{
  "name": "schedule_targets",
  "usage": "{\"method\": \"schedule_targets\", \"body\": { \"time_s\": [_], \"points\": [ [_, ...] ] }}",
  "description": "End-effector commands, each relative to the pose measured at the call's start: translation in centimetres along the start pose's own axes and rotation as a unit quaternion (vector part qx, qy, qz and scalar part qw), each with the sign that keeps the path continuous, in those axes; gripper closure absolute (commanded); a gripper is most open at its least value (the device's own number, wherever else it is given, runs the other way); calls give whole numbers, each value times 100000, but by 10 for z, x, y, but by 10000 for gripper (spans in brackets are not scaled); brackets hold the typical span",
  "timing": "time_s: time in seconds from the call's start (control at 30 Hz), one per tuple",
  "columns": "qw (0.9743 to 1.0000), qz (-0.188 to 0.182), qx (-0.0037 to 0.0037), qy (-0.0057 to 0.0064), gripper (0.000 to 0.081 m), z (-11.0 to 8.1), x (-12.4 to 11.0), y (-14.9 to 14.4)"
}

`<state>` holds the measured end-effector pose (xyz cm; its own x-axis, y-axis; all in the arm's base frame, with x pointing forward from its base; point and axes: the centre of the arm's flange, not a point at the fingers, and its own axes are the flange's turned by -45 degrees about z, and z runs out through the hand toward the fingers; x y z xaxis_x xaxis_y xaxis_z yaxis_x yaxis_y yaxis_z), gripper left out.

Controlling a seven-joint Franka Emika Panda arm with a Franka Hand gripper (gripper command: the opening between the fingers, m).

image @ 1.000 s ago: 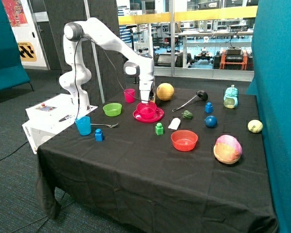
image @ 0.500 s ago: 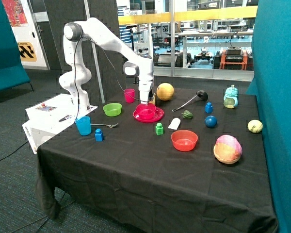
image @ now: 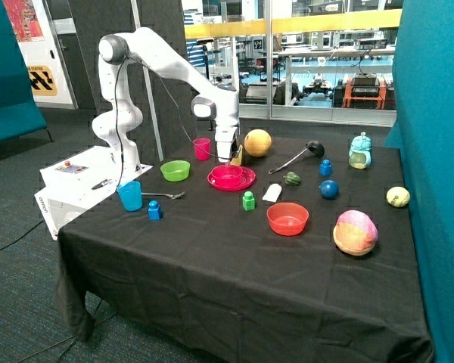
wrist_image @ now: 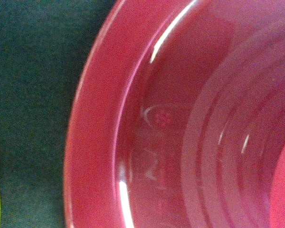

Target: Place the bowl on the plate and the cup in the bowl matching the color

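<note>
Outside view: the arm's gripper (image: 227,156) hangs just above the far rim of the pink bowl (image: 228,175), which sits inside the pink plate (image: 246,182) near the middle of the desk (image: 212,249). The first step, bowl on plate, therefore appears done. The pink cup (image: 202,148) stands upright on the cloth behind the plate, just beside the arm's wrist and near the green bowl (image: 175,170); it is not yet in the bowl.

Whether the jaws are open or closed cannot be told from either view; nothing is seen hanging from them. Wrist view: the frame is filled by the pink rim and ribbed inner wall of the dishes (wrist_image: 180,142), with dark cloth beside them, so the camera is close over the stack.

Step in hand, as judged: retreat from the placed bowl before fetching the cup. The next move calls for a short traverse to the cup, a descent with the jaws spread around its wall, and clearance from the yellow ball (image: 258,142) nearby.

Change from the earlier frames: the gripper has stayed at about the same height; bowl and plate lie where they did, and the cup has not moved.
</note>
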<state>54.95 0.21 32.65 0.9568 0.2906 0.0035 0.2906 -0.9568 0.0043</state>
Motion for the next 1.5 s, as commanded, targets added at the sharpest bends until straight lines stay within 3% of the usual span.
{"method": "schedule_targets", "body": {
  "time_s": [0.0, 0.37, 0.73, 0.93, 1.03, 1.07, 1.23, 1.27, 1.43, 1.47],
  "points": [
    [99991, -1287, 215, -172, 153, -15, 1, -3],
    [99872, -5053, 221, -164, 320, -62, -3, -19],
    [99630, -8594, 227, -156, 357, -87, -35, -50],
    [99292, -11874, 232, -148, 406, -95, -56, -75],
    [99174, -12825, 234, -146, 369, -95, -63, -85],
    [99119, -13246, 234, -145, 396, -95, -66, -88],
    [98954, -14426, 236, -142, 380, -92, -75, -106],
    [98875, -14956, 237, -141, 411, -91, -77, -109],
    [98613, -16597, 239, -137, 370, -88, -85, -122],
    [98541, -17017, 239, -136, 405, -88, -86, -125]
  ]
}}
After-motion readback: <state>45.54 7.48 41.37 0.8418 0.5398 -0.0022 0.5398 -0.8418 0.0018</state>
